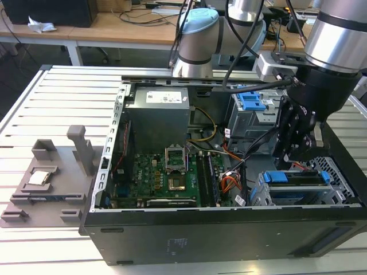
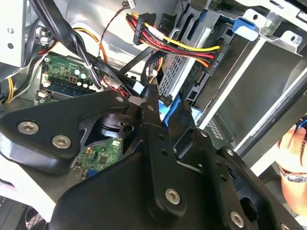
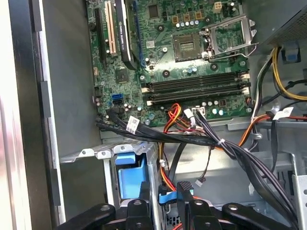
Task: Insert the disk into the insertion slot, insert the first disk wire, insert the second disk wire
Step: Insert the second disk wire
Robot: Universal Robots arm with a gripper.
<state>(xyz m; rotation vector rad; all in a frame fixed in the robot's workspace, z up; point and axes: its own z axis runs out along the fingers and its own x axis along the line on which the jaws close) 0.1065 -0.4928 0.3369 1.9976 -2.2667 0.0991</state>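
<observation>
The computer case (image 1: 218, 240) lay open on the slatted white table (image 1: 57, 97), and the arm (image 1: 338, 34) reached down into the end of it at the exterior view's right. The disk (image 1: 298, 179) was already sitting in the insertion slot (image 1: 298, 197), its blue carrier showing at both ends above the silver perforated front of the cage. The gripper (image 1: 292, 153) hung just behind that cage, between it and the taller grey cage (image 1: 252, 114) with its blue tab, down among the loose cables. In the first wrist view red and yellow wires ran up right in front of the gripper, and in the second wrist view a small black plug (image 2: 166, 99) sat at its very end; whether the gripper was clamped on that plug or loose around it I could not tell. Just beyond, a black connector (image 2: 213, 56) carrying red, yellow and black wires lay against the end of the blue-framed bay, though I couldn't see if it was pushed home. Farther along the case were the green motherboard (image 1: 166, 172), with 1 socket's latch frame (image 3: 230, 31) swung up, and the grey power supply (image 1: 157, 112). Off to the exterior view's left a grey fixture (image 1: 49, 183) rested on the table, well apart from the gripper
</observation>
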